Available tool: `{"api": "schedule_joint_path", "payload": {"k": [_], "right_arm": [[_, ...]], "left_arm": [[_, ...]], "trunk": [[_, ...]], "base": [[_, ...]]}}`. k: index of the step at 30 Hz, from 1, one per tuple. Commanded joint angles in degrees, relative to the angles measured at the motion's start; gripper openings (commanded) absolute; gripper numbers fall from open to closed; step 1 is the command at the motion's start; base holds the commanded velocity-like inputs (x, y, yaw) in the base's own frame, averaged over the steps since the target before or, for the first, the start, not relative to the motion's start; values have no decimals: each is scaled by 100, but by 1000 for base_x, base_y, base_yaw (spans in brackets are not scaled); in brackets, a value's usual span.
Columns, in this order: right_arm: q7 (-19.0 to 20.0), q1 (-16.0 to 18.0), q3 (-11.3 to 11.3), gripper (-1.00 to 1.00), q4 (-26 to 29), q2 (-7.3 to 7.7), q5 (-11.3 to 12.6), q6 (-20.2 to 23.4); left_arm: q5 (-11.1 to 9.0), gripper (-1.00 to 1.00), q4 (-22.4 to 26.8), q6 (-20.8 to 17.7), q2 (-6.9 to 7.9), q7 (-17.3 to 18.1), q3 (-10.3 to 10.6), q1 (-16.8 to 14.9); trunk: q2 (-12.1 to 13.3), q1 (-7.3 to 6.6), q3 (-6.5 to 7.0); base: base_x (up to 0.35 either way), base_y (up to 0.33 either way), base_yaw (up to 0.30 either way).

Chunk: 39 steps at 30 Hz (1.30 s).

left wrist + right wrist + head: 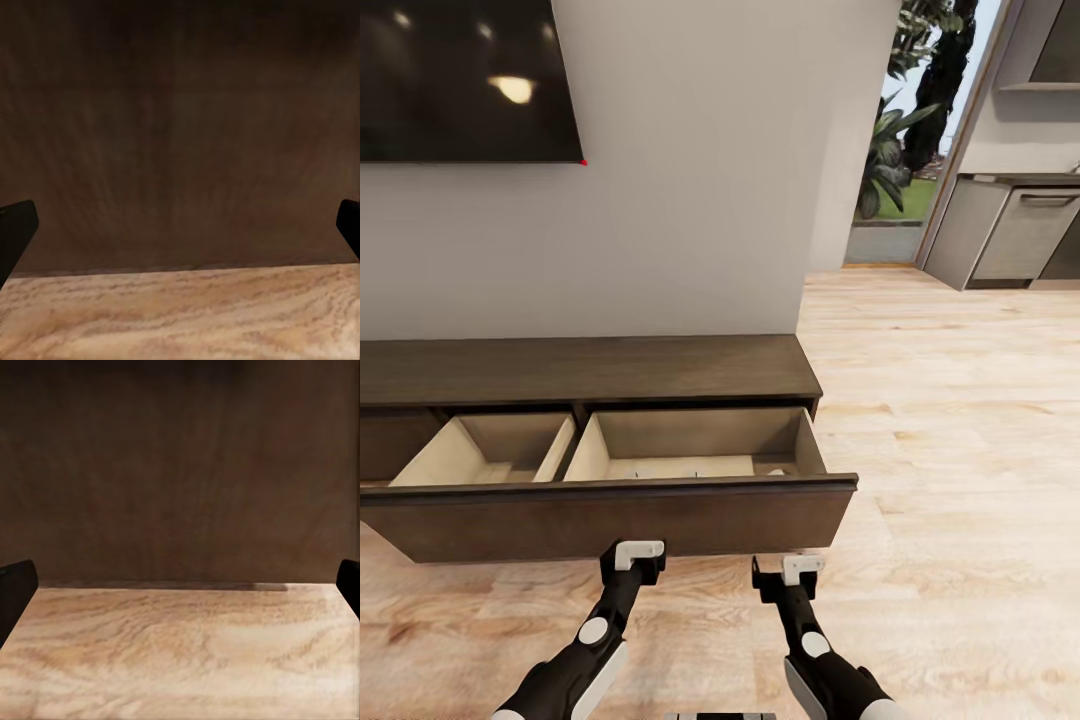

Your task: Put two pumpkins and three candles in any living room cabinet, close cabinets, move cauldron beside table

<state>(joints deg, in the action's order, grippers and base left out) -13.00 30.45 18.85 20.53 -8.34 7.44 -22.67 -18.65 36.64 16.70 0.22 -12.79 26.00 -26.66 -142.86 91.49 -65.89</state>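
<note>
- Head view: cabinet (pixel 580 370) drawer pulled out, drawer front (pixel 610 515) facing both arms. Left gripper (pixel 637 556) and right gripper (pixel 790 572) sit low, just before it. Likely step: push it shut; press both evenly, square to the front. Interior looks mostly bare; small pale shapes at the back, can't identify.
- Left wrist: fingers spread wide, dark wood close ahead, holding nothing.
- Right wrist: same, jaws apart, floor (pixel 180 652) clear below.
- Around: TV (pixel 460 80) above; nothing blocking.

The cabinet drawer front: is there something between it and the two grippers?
Nothing visible does. The left gripper and right gripper are low before the open drawer front of the cabinet; both wrist views show bare wood above floor.
</note>
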Motion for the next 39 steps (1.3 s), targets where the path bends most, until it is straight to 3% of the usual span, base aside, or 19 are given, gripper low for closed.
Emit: {"api": "schedule_joint_path", "payload": {"k": [1,8,15,21,39], "right_arm": [[-30,5,49,100,-2,6,75,-26],[-12,6,49,100,46,21,150,-38],[-10,19,-12,100,50,20,395,-198],[-10,172,-47,100,-1,19,491,-210],[-4,359,-45,100,-123,18,461,-161]], "left_arm": [[-35,100,-4,26,5,-48,42,-6],[-13,100,-18,26,2,-114,74,1],[-12,100,2,26,4,-126,76,3],[-15,100,10,26,5,-114,73,3],[-16,100,56,26,5,-63,74,3]], "trunk": [[-2,-1,-4],[-2,-1,-4],[-2,-1,-4],[-2,-1,-4],[-2,-1,-4]], "base": [[0,0,0],[0,0,0],[0,0,0],[0,0,0],[11,0,0]]}}
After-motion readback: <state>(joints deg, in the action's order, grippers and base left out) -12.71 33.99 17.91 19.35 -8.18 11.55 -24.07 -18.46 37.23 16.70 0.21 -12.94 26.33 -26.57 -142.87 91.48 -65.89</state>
